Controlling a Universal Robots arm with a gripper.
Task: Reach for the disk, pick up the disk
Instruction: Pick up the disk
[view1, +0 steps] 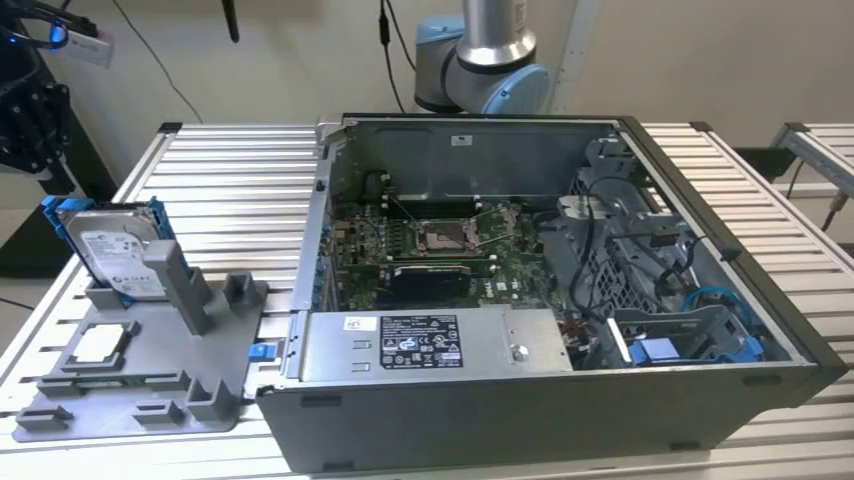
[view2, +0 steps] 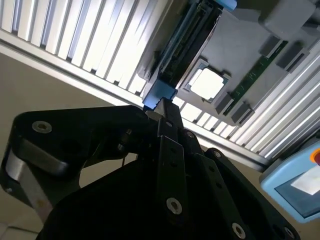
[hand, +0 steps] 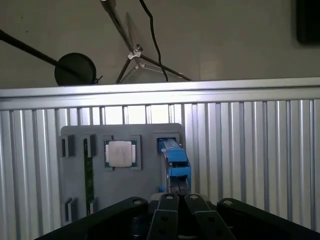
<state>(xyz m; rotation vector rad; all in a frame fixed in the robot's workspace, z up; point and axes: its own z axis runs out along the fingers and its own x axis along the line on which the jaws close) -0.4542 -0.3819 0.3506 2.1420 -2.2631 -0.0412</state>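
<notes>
The ribbed aluminium table carries a grey plastic fixture. In it the silver-grey, blue-bracketed rectangular disk stands edge-on, dead ahead of the black claw, long axis pointing toward it. The claw is closed.

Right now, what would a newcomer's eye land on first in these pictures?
The open computer case dominates the exterior view, boards and cables exposed, on a slatted metal table. At the exterior view's left, the disk in its bright blue bracket stands upright in a grey fixture. In the first wrist view the black pincer sits in the foreground, lined up with the disk's blue edge.
</notes>
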